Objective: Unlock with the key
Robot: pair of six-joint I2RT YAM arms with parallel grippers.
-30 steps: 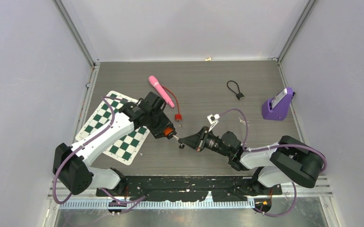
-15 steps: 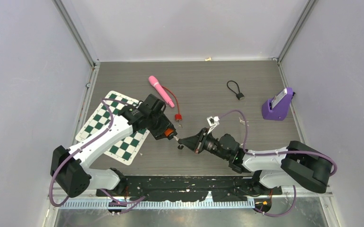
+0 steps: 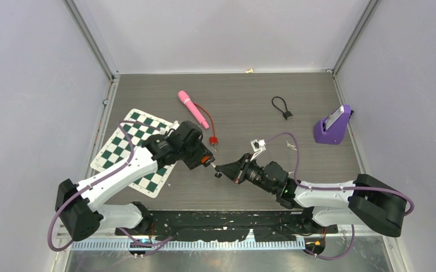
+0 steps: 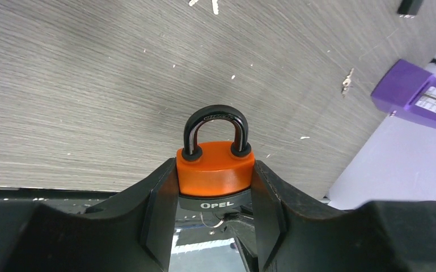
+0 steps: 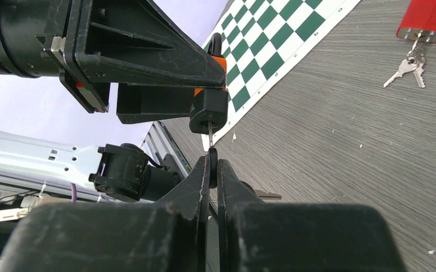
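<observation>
My left gripper (image 4: pixel 214 168) is shut on an orange padlock (image 4: pixel 215 170) with a black base, held above the table. Its black shackle (image 4: pixel 215 116) has both legs seated in the body. In the right wrist view the padlock (image 5: pixel 208 110) hangs with its keyhole facing my right gripper (image 5: pixel 212 164). That gripper is shut on the black head of the key (image 5: pixel 211 160), and the key's blade reaches up into the keyhole. From the top view the two grippers meet tip to tip at mid-table, left gripper (image 3: pixel 204 160) against right gripper (image 3: pixel 220 169).
A red padlock (image 3: pixel 213 140) with a bunch of keys (image 5: pixel 408 69) lies just behind the grippers. Under the left arm is a green chessboard mat (image 3: pixel 125 148). Further back lie a pink stick (image 3: pixel 193 109) and a black cable loop (image 3: pixel 282 106), with a purple holder (image 3: pixel 333 126) at the right.
The left wrist has turned and carried the padlock slightly right. The right arm's elbow has swung outward to the right, its gripper staying at the padlock's base. Both grips are unchanged.
</observation>
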